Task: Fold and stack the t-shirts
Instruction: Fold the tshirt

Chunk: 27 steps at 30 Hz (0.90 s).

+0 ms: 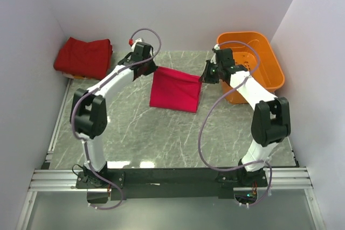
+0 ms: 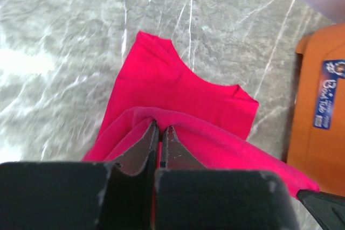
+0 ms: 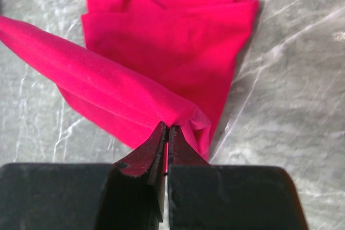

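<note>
- Crimson short-sleeved cloth t-shirt [image 1: 175, 90] is held up over the far middle of the grey marbled bench [image 1: 161, 138]. Its upper edge is lifted between the two arms and its lower part lies on the bench.
- The left fingers [image 2: 152, 137] are clenched on the left end of the lifted edge, with bunched cloth pinched between their tips.
- The right fingers [image 3: 157, 143] are clenched on the right end of that edge in the same way.
- The edge is pulled fairly taut between the two grips, apparently so that the cloth hangs without wrinkles and a straight crease can be laid.
- In both wrist views the lying part is spread flat with the neckline showing, and layered edges suggest it is already doubled. A fold is therefore judged to be under way, with the lifted edge to be carried over the flat part.
- A folded pile of darker red cloth t-shirts [image 1: 83, 57] lies in the far left corner, close beside the left arm. It is judged to be the stack onto which the crimson one is meant to go.
- An orange plastic basket [image 1: 269, 60] stands at the far right, just beyond the right arm. It appears empty.
</note>
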Motion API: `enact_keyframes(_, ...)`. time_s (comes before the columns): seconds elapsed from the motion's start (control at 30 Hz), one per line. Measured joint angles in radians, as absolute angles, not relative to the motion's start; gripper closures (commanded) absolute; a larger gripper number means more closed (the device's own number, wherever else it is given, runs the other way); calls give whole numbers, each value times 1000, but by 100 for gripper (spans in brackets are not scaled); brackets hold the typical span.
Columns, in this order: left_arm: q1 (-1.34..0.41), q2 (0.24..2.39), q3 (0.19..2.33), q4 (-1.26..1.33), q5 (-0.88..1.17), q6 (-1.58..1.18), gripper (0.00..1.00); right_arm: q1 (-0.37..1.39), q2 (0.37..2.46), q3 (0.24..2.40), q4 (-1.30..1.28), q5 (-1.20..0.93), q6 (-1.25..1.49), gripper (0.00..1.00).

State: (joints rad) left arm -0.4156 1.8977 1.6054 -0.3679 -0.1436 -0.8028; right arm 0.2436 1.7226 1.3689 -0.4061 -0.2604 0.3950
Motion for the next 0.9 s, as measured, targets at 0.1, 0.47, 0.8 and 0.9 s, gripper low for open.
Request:
enact_keyframes(0.1, -403, 1975, 1658, -355, -117, -792, 99, 231, 1792, 1426, -419, -257, 391, 100)
enact_keyframes(0.47, -358, 2173, 1862, -383, -62, -721, 0, 204, 2057, 1721, -510, -220, 322, 21)
enact_keyframes(0.8, -353, 2139, 1739, -366, -7, -656, 1, 207, 1864, 1546, -452, -337, 305, 20)
enact_keyframes(0.9, -353, 2131, 1704, -386, 12, -646, 0, 213, 1770, 1446, -425, -360, 306, 20)
